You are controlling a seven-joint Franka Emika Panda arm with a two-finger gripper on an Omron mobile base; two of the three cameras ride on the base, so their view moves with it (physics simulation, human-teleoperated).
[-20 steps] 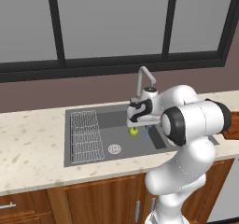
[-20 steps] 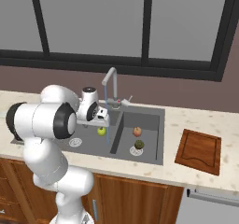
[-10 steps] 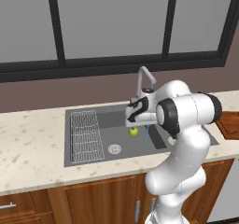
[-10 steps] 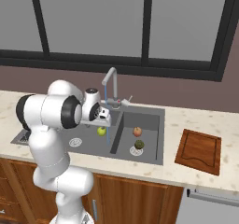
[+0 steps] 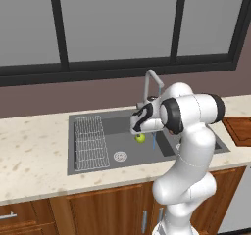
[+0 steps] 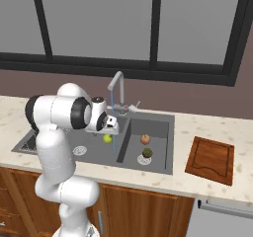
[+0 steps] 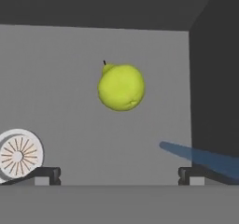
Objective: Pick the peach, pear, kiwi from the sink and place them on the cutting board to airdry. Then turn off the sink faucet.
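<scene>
I am on the first pick, going for the pear (image 7: 121, 87), which lies on the floor of the sink's (image 6: 158, 165) left basin, near the divider wall and beside the round drain (image 7: 18, 154). In the hand view my gripper (image 7: 119, 174) is spread wide, its two dark tips far apart at the bottom with nothing between them, and the pear sits ahead of them, roughly centred and well apart from the tips. The peach (image 6: 145, 139) and the kiwi (image 6: 147, 153) wait in the right basin, the kiwi nearer the front edge. The cutting board (image 6: 211, 159) lies bare on the desk towards its right end, so no fruit has been delivered yet. The sink faucet (image 6: 116, 83) is running; its blue stream falls just beside the pear.

Next, I judge, I must descend straight onto the pear until the tips straddle it, then close. Round fruit may roll, so I would keep it centred.

Compared with a second ago, the arm's elbow has swung over and the wrist has settled above the pear; the fruit itself has not shifted.
</scene>
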